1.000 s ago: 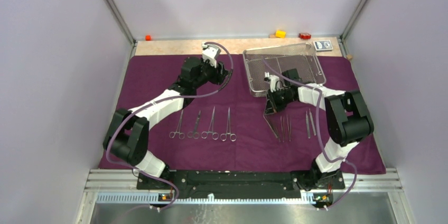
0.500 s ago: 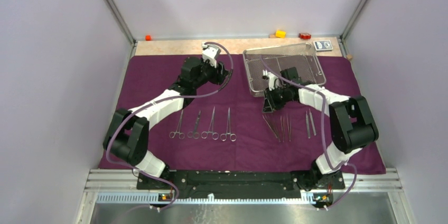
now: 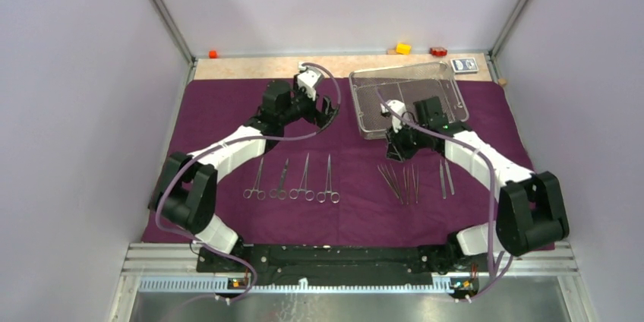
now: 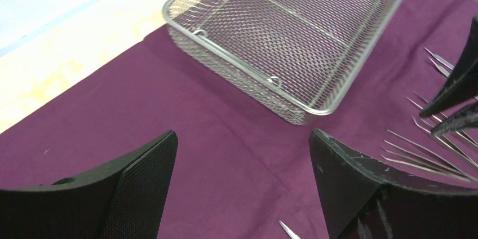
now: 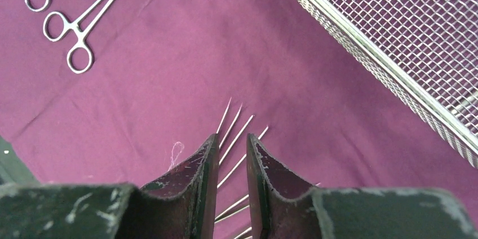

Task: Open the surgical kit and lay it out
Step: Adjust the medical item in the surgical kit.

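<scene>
The dark purple cloth (image 3: 228, 109) lies spread flat. The empty wire-mesh tray (image 3: 448, 94) stands at its back right, and shows as well in the left wrist view (image 4: 293, 30). Several ring-handled clamps (image 3: 292, 180) lie in a row at front centre. Several tweezers (image 3: 402, 182) fan out right of them, with two more (image 3: 446, 177) further right. My left gripper (image 3: 328, 112) hovers left of the tray, jaws wide open and empty (image 4: 242, 160). My right gripper (image 3: 395, 153) hangs above the tweezers' tips, jaws a narrow gap apart with nothing between them (image 5: 232, 137).
Behind the cloth runs a bare wooden strip (image 3: 250, 66). On it sit an orange block (image 3: 213, 54), a yellow block (image 3: 403, 48), a red block (image 3: 438, 52) and a blue-white card packet (image 3: 465, 65). Walls close in on three sides.
My right gripper opened and let a tweezer down beside the others, then drew back toward the tray as its elbow swung right. My left gripper opened wider and turned toward the tray.
</scene>
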Robot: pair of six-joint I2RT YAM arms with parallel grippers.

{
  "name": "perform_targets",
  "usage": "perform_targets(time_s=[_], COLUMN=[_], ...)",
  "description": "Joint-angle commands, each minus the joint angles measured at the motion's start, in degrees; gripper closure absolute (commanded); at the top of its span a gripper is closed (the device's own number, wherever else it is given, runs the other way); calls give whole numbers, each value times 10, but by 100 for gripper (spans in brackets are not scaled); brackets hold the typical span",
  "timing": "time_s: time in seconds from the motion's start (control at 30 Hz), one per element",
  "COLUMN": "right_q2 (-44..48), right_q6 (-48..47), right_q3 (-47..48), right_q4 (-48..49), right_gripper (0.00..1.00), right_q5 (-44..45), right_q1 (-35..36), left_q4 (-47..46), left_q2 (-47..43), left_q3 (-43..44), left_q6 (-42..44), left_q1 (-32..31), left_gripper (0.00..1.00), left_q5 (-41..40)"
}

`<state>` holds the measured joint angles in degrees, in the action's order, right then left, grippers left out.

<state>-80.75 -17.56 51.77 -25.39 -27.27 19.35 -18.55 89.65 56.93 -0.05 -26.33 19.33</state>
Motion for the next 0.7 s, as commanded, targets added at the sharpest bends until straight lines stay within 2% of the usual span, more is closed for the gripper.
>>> perform_targets(time_s=[0.0,0.13,0.27,0.5,0.67], right_q2=[68,101,131,148,144], right_q6=[-38,-25,3,17,0], right_q3=[-3,8,1,5,-1], right_q4=[-22,-43,-51,-71,-88], right_gripper=[77,79,81,84,85], right_q5=[7,17,29,3,-36], right_q1=[-19,-44,-66,-165,-243], left_q4=[-6,33,188,427,548], left_q2=[7,20,67,174,268], left_q3=[20,20,86,207,302], left_q6=[75,227,401,629,744], left_q1=[-13,-59,-127,-203,-225], left_gripper=[6,3,6,24,40], left_q5=[122,192,214,226,229])
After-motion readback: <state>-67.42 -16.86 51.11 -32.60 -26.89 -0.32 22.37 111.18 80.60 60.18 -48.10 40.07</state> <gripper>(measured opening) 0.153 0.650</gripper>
